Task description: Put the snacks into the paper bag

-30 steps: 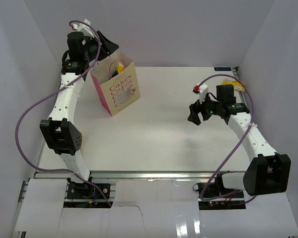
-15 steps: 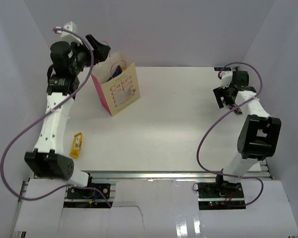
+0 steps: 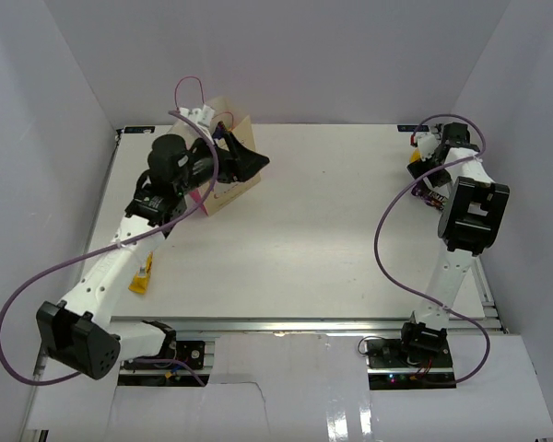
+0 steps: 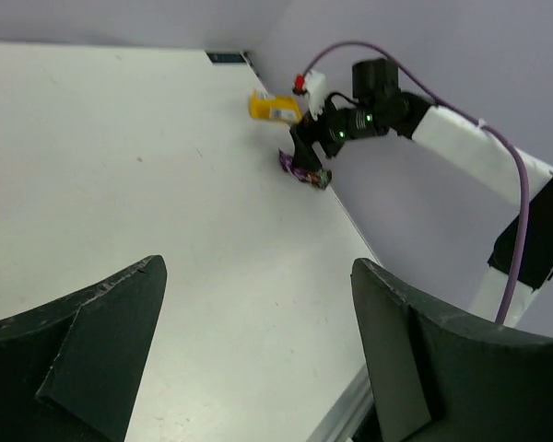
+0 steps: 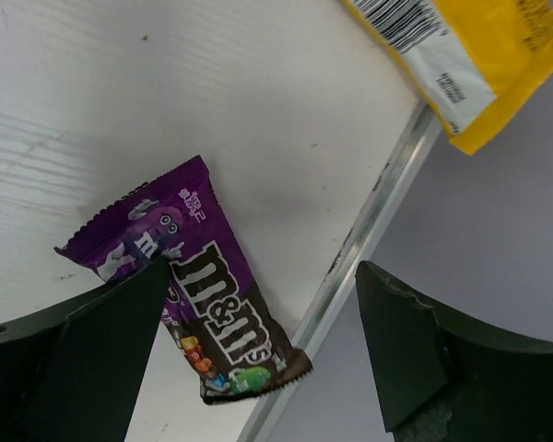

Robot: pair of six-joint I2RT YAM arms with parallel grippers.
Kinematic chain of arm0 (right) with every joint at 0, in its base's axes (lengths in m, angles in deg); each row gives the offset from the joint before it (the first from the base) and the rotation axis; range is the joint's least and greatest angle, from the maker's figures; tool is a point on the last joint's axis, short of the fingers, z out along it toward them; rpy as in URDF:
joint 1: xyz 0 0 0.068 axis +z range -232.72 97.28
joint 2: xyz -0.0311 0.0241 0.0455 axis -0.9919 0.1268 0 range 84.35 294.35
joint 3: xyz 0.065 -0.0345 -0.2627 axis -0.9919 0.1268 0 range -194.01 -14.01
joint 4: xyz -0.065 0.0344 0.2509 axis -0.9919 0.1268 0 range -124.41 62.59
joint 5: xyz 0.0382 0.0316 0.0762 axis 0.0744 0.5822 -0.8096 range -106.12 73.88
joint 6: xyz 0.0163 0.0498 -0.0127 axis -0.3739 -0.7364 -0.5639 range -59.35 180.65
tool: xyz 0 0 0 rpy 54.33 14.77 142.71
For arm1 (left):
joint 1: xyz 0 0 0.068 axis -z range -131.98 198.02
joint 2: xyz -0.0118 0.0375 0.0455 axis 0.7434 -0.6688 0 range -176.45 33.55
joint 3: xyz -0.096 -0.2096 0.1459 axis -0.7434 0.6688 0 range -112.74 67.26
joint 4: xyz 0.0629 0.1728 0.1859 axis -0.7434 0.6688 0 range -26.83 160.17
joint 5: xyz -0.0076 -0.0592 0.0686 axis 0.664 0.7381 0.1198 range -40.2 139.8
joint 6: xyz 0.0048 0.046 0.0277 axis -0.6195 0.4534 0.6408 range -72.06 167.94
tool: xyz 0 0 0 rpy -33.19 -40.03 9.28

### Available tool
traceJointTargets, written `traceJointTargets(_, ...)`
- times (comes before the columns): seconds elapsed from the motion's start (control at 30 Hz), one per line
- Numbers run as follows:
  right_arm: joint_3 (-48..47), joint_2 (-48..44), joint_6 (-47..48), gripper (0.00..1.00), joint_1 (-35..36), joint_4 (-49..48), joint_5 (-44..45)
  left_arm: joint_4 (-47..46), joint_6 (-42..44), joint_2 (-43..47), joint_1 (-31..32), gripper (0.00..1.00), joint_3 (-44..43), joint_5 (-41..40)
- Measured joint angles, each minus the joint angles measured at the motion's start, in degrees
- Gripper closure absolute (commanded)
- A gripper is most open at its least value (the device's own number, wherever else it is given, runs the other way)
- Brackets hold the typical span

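Observation:
The paper bag (image 3: pixel 232 191) stands at the back left, largely hidden behind my left arm; its pink handles stick up above. My left gripper (image 3: pixel 251 158) hangs open and empty beside the bag, pointing right across the table (image 4: pixel 258 350). A small yellow bar (image 3: pixel 140 276) lies on the table by the left arm. At the far right edge lies a purple M&M's packet (image 5: pixel 203 295) (image 4: pixel 304 173). My right gripper (image 5: pixel 258 354) (image 3: pixel 417 166) is open just above the packet, its left finger over the packet's edge. A yellow packet (image 5: pixel 470 55) (image 4: pixel 275 108) lies just beyond.
The side walls stand close on both sides. The purple packet lies right at the table's metal edge rail (image 5: pixel 378 212) against the right wall. Purple cables (image 3: pixel 396 212) loop around both arms.
My left arm has swung from behind the bag to in front of it, jaws now wide. A yellow bar still lies on the table at left. The right arm has pulled back to the far right corner.

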Motion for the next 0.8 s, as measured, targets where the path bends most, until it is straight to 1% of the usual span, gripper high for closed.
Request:
traceJointTargets(0.13,0.0,1.2,1.4,0.21,-0.9,1.9,-2.4,-1.4,-2.3,-3.4,5.5,0.09,2.8,0.0)
traceJointTargets(0.23,0.2,1.2,1.8,0.27,-1.4,2.7,-4.1,-4.1,-4.3,-5.4,8.5,0.09,4.4,0.0)
traceJointTargets(0.3,1.4,1.1,2.0,0.32,-1.8,2.7,-5.8,-6.2,-5.5,-7.0,10.5,0.09,4.9,-0.1)
traceJointTargets(0.33,2.1,1.0,2.3,0.36,-2.0,2.8,-6.5,-7.2,-5.9,-7.9,11.6,0.09,5.0,-0.1)
traceJointTargets(0.37,2.9,0.6,2.5,0.43,-2.3,2.6,-7.6,-8.3,-6.5,-9.0,12.7,0.09,5.1,-0.2)
traceJointTargets(0.4,3.8,0.0,2.8,0.47,-2.5,2.6,-8.7,-9.0,-6.9,-9.9,13.6,0.09,5.1,-0.2)
traceJointTargets(0.43,4.9,-0.6,3.0,0.56,-2.9,2.9,-9.7,-9.8,-7.4,-10.8,14.5,0.09,5.2,-0.2)
traceJointTargets(0.53,6.8,-1.6,3.5,0.68,-3.7,4.2,-12.8,-11.6,-8.3,-13.6,16.9,0.09,5.3,-0.1)
traceJointTargets(0.57,7.1,-1.8,4.0,0.74,-3.9,4.5,-13.9,-12.0,-8.7,-14.6,17.4,0.09,5.3,0.0)
traceJointTargets(0.63,8.5,-2.8,4.3,0.8,-4.3,4.8,-16.3,-12.8,-9.4,-16.9,18.3,0.09,5.3,0.0)
traceJointTargets(0.67,9.4,-3.6,4.3,0.85,-4.5,5.0,-17.8,-12.9,-9.9,-18.0,18.7,0.09,5.3,0.0)
traceJointTargets(0.8,14.8,-7.8,4.4,0.88,-4.6,7.6,-25.6,-13.4,-11.7,-22.7,19.8,0.09,4.8,0.0)
